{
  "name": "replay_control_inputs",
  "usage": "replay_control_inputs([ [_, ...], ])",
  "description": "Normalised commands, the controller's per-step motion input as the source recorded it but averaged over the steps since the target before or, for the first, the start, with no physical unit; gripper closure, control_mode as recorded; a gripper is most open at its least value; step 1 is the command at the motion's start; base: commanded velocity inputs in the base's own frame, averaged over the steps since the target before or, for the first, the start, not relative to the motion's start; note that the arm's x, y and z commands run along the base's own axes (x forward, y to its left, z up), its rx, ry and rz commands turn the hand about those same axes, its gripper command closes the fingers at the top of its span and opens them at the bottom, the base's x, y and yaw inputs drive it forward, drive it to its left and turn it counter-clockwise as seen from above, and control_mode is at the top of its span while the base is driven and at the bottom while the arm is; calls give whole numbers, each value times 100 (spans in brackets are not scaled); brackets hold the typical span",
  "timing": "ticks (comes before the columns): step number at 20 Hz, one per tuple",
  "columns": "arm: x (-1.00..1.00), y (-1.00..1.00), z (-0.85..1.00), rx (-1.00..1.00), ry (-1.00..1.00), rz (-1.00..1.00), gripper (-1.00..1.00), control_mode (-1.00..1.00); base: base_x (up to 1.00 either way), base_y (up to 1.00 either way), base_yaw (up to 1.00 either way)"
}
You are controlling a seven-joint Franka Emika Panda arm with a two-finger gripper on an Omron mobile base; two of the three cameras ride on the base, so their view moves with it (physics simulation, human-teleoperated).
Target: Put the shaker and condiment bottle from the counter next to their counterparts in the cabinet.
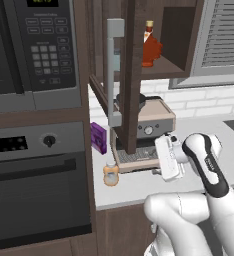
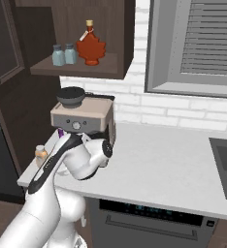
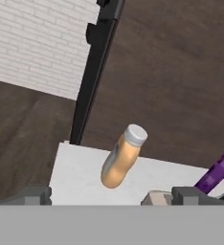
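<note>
Far left in the left base view: a black microwave (image 1: 31, 47) above a dark oven (image 1: 36, 190). Next, a purple box (image 1: 98, 137) leaning by the wall. Just below it, the small orange-tan condiment bottle (image 1: 111, 174) standing upright near the front left corner of the white counter (image 1: 189, 175). Behind it, a tan coffee machine (image 1: 146, 130). Above, the brown cabinet (image 1: 181, 37) with its door swung open, grey bar handle (image 1: 113, 75) facing out. Inside on the shelf, two pale blue shakers (image 2: 64, 54) beside a red-orange flask bottle (image 2: 90, 46) with a yellow cap. Lower right, the gripper (image 3: 111, 198) spread wide, holding nothing, pointed at the condiment bottle, not touching it.
</note>
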Motion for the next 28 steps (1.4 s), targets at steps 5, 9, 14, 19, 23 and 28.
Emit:
replay_control_inputs([
  [5,20,34,-82,0,-14,0,-100,-100,0,0,0],
  [9,9,38,-84,0,-15,0,-100,-100,0,0,0],
  [14,0,49,-74,0,-13,0,-100,-100,0,0,0],
  [19,-8,56,-41,0,-7,-4,-100,-100,0,0,0],
  [23,-14,59,-29,0,-3,-7,-100,-100,0,0,0],
  [28,-22,52,-26,1,0,-8,-100,-100,0,0,0],
])
